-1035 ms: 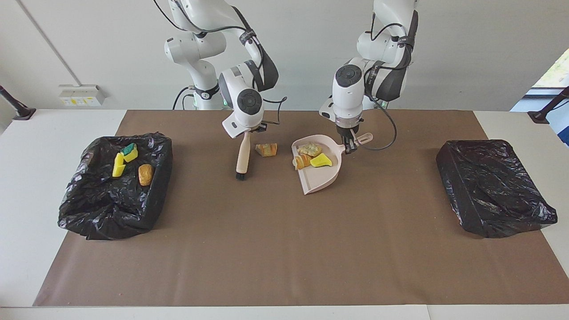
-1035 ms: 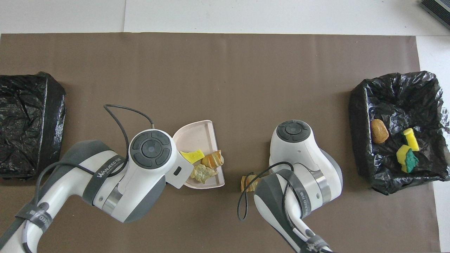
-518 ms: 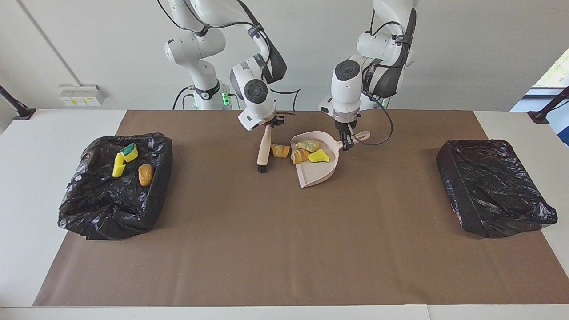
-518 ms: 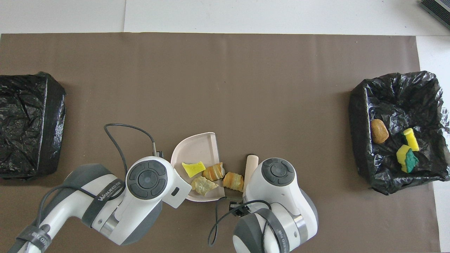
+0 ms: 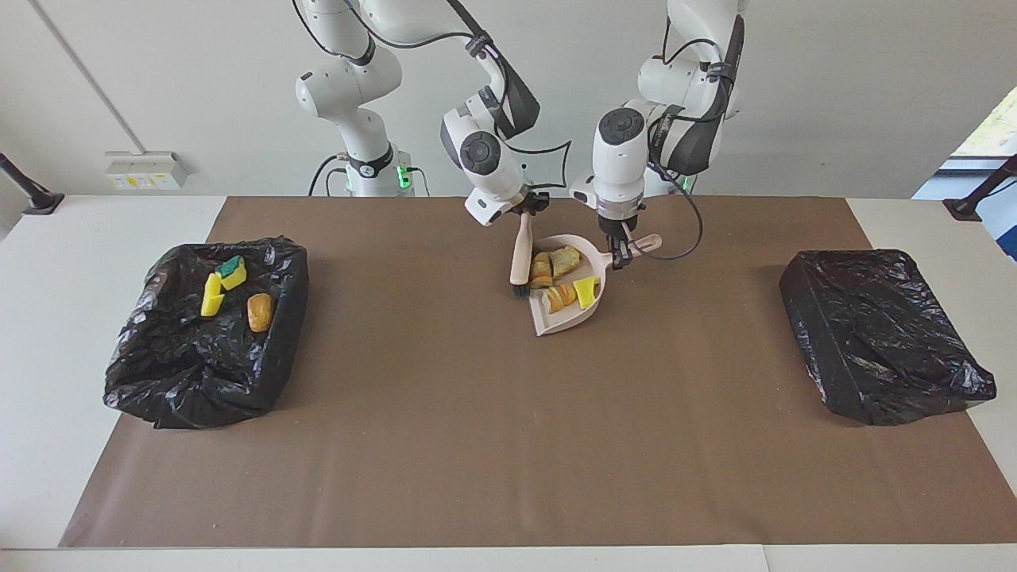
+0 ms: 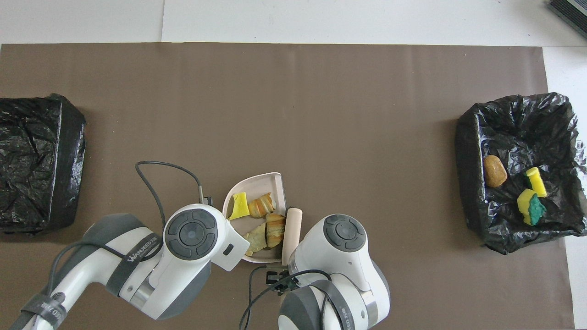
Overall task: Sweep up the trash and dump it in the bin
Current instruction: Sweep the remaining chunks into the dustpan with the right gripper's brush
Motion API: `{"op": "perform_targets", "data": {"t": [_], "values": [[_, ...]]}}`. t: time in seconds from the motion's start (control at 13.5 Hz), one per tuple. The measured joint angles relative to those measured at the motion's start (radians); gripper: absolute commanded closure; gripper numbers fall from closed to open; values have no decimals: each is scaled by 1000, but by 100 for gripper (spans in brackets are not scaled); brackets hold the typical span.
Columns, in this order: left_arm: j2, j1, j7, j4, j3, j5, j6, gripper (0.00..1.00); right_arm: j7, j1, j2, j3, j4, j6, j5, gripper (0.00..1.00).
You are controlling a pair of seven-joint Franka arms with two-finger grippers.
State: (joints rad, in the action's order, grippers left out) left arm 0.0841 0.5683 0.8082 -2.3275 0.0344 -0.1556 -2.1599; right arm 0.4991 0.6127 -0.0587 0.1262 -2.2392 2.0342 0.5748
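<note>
**Near the robots' edge of the mat: brush against dustpan mouth, four scraps inside**

Near the robots' edge of the brown paper mat [image 5: 508,445], roughly midway between the two arm bases, lies the pale pink plastic dustpan [image 5: 574,316], resting flat on the mat. Its open edge faces the right arm's end of the table.

Left gripper [image 5: 620,256]: fingers closed on the dustpan's handle [image 5: 647,243], which points toward the left arm's end.

Right gripper [image 5: 526,213]: fingers clamped on the top of the cream-handled hand brush [image 5: 520,254]. Brush slants low, away from the robots, its black bristles [image 5: 520,291] down at the mat, just beside the dustpan's open edge. In the overhead view the handle [image 6: 292,229] lies along that edge.

Trash in the dustpan, four pieces, packed close:
- yellow sponge piece [image 5: 586,292], toward the handle side;
- orange-brown striped bread-like chunk [image 5: 560,298], beside it;
- second orange-brown chunk [image 5: 541,270], next to the brush;
- pale tan crumbly chunk [image 5: 566,258], nearest the robots.

Black bag-lined bin [image 5: 205,334] at the right arm's end of the table holds more trash: green-topped yellow sponge [image 5: 232,272], plain yellow sponge piece [image 5: 211,295], tan bread-like roll [image 5: 260,311].

Second bin wrapped in black plastic [image 5: 882,338] sits at the left arm's end of the table, well apart from the dustpan.
</note>
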Motion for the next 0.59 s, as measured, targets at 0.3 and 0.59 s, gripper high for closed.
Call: {"op": "perform_targets", "data": {"t": [0.3,0.59], "values": [[0,0,0,-1,0,0,0,100,73,-14,49,-11,35,-181,-259,100],[1,-2,0,2,-3,0,-1,100,145,-39,133,-12,32,-267,-327,100]]}}
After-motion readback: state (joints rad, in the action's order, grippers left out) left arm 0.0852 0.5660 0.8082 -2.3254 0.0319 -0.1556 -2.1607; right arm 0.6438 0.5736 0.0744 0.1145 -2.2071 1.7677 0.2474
